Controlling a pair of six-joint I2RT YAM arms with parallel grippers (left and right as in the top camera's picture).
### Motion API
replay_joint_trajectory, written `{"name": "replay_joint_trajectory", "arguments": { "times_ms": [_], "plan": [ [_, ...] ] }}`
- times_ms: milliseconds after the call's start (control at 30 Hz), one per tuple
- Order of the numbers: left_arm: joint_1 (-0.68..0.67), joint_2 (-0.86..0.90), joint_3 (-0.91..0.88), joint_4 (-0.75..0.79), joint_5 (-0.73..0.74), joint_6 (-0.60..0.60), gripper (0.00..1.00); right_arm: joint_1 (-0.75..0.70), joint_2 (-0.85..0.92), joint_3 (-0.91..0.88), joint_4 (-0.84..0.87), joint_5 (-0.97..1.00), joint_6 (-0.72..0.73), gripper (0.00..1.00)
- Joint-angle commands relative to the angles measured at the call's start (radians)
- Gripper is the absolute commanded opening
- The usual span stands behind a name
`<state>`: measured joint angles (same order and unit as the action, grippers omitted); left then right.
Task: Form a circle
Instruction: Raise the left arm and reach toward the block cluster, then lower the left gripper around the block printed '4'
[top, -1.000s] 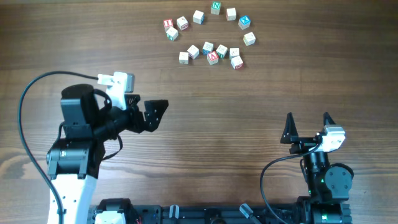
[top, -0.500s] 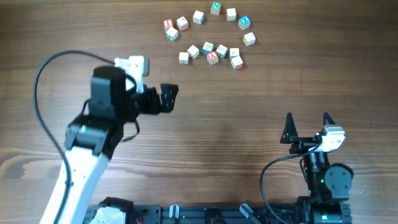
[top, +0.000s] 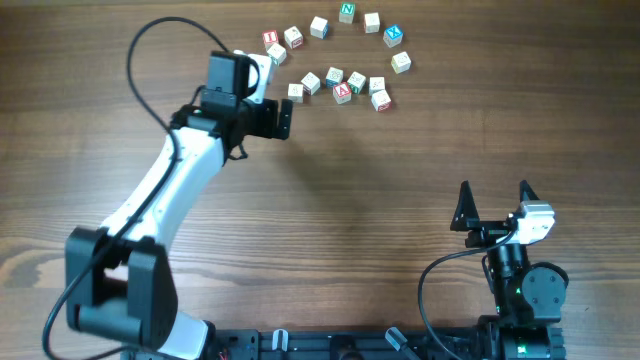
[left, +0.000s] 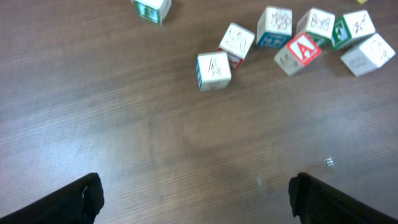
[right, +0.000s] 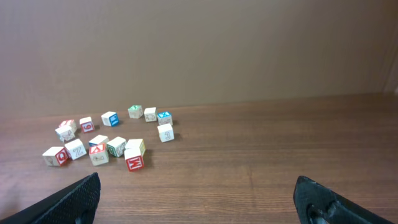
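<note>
L gripper (top: 286, 119) hangs w/ jaws spread wide, nothing btwn them, its tips still well above the nearest cube (top: 296, 92), not touching. The alphabet cubes (top: 334, 77) lie loose at the far-centre of the table (top: 400, 200): an upper arc over a bunched lower row, no tidy ring. R gripper (top: 496, 200) sits well apart at near rt, jaws likewise wide, holding nothing.
</note>
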<state>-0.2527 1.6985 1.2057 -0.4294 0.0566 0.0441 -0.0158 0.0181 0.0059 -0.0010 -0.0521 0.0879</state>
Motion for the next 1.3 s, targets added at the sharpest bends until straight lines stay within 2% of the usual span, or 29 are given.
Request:
{"name": "replay_joint_trajectory", "arguments": {
  "times_ms": [0, 200, 533, 700, 1033, 1267],
  "plan": [
    [-0.034, 0.061, 0.019, 0.083, -0.045, 0.029, 0.98, 0.005, -0.013, -0.001, 0.002, -0.008, -0.01, 1.0],
    [-0.048, 0.179, 0.019, 0.257, -0.074, -0.059, 0.96, 0.005, -0.013, -0.001, 0.002, -0.008, -0.01, 1.0],
    [-0.049, 0.294, 0.019, 0.364, -0.073, -0.077, 0.92, 0.005, -0.013, -0.001, 0.002, -0.008, -0.009, 1.0],
    [-0.048, 0.298, 0.019, 0.408, -0.073, -0.079, 0.84, 0.005, -0.013, -0.001, 0.002, -0.008, -0.01, 1.0],
    [-0.053, 0.367, 0.019, 0.492, -0.073, -0.082, 0.87, 0.005, -0.013, -0.001, 0.002, -0.008, -0.01, 1.0],
    [-0.053, 0.402, 0.019, 0.54, -0.072, -0.082, 0.85, 0.005, -0.013, -0.001, 0.002, -0.008, -0.01, 1.0]
  ]
}}
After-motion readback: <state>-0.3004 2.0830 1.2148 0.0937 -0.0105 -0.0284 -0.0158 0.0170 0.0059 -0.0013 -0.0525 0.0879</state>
